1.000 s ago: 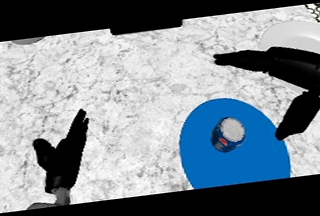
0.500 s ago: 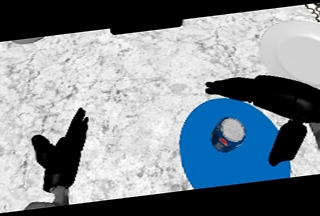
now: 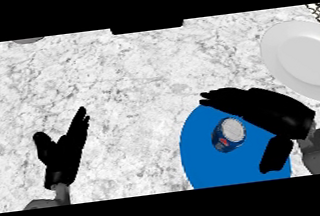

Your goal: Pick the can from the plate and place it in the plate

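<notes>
On the blue plate (image 3: 198, 155) stands the can (image 3: 227, 135), the right hand (image 3: 271, 111) spread around it; left hand (image 3: 62, 149) rests spread.

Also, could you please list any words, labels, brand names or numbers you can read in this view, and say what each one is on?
Nothing can be read here.
Can: blue side with a red patch near its base, perhaps a label, but too blurred to read.
Blue plate: plain, no text.
White plate: plain, no text.
Counter: marble veining only, no signs.
</notes>
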Controlling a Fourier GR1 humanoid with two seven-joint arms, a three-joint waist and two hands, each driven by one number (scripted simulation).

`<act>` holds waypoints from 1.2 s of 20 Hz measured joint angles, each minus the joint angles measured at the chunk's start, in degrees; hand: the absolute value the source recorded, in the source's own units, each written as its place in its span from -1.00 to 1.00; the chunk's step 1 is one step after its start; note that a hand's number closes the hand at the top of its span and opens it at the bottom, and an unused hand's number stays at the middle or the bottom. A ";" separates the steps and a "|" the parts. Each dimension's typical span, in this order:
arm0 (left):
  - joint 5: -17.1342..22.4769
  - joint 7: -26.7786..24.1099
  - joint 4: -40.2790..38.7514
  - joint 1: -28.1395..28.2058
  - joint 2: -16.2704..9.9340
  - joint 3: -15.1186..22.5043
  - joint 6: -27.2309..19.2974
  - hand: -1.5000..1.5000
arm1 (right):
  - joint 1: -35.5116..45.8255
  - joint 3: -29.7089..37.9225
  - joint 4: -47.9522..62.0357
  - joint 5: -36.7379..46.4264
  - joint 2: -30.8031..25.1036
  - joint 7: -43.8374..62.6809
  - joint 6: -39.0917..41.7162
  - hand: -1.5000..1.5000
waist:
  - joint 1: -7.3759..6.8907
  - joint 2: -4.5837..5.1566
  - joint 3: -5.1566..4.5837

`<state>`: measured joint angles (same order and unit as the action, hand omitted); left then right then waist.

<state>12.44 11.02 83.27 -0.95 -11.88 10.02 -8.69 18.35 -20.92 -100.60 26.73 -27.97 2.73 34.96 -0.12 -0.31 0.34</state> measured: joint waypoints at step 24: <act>-2.90 -0.11 -0.86 0.05 2.39 -3.43 3.25 0.00 | -0.23 -4.60 9.97 21.24 5.21 -12.94 -5.63 1.00 | -0.06 -0.13 -0.06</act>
<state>9.54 10.90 82.40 -0.90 -9.48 6.60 -5.44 18.12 -25.52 -90.63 47.97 -22.76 -10.20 29.33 -0.19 -0.45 0.28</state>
